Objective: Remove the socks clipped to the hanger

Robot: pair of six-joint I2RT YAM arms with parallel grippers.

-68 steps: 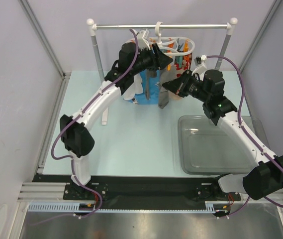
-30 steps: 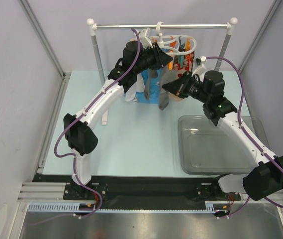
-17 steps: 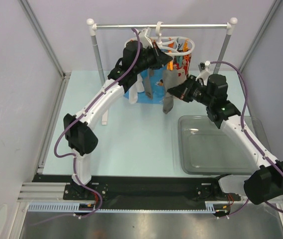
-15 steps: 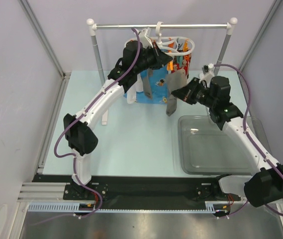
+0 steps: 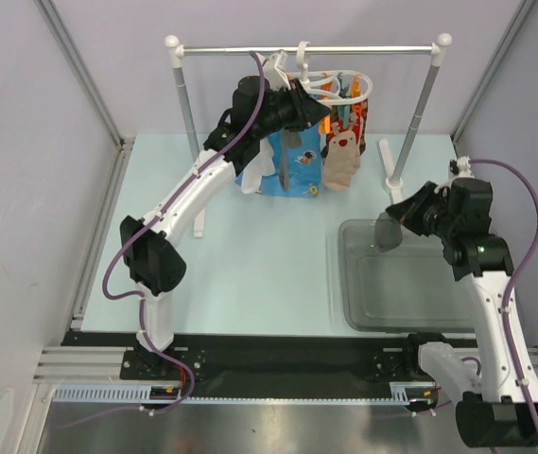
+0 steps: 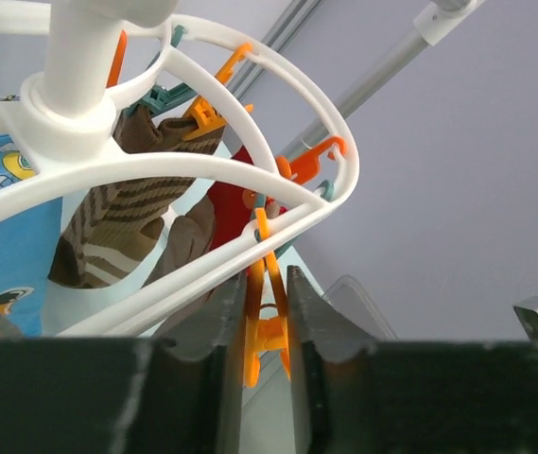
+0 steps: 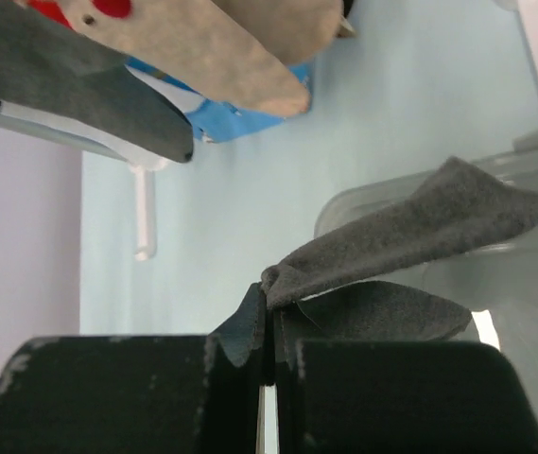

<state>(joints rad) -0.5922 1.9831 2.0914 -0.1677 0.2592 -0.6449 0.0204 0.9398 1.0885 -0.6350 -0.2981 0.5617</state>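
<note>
Hanging from the right fingers (image 7: 238,333), the grey sock (image 7: 410,236) is free of the hanger (image 5: 349,83). The two fingers are pressed together on a fold of its edge. In the top view the sock droops over the upper left corner of the transparent tray (image 5: 420,303), at the right side of the frame, well apart from the hanger.

The hanger is a white ring and hangs by its hook from the metal rail (image 5: 240,50) in the upper middle of the top view. The left fingers (image 6: 219,333) reach nearly level to the ring from the left. In the left wrist view an orange clip (image 6: 264,317) stands in the narrow gap between them, and both fingers appear to touch it.

Other socks hang under the ring: a beige sock with red marks (image 5: 341,161), a brown-and-cream striped sock (image 6: 108,222), and a second grey sock (image 7: 79,85) at the upper left of the right wrist view. A blue cartoon cloth (image 5: 283,172) hangs just beside them, above the pale tabletop (image 5: 250,265).
</note>
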